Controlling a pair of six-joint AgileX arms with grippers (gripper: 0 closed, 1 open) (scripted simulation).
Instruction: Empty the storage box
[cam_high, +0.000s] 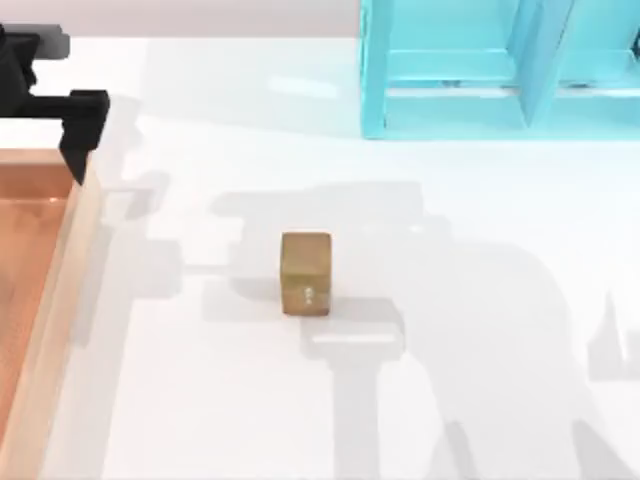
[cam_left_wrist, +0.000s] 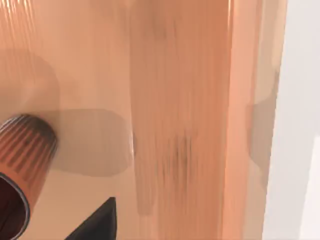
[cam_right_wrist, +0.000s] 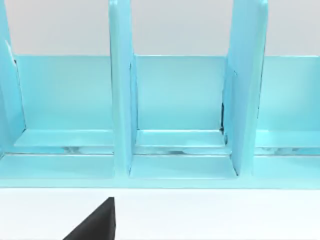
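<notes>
A: Our left tool (cam_high: 82, 150) hangs over the storage box (cam_high: 62, 290) at its far corner, at the tabletop's left; grip state we cannot tell.
B: Left wrist view: a ribbed cup (cam_left_wrist: 22, 165) lies inside the box, close below. Left arm is nearer.

No readable text, label, brand or number anywhere here. The small tan cube (cam_high: 305, 273) in the middle of the table carries a pale mark low on its near face, too blurred to make out as a letter or a sign.
</notes>
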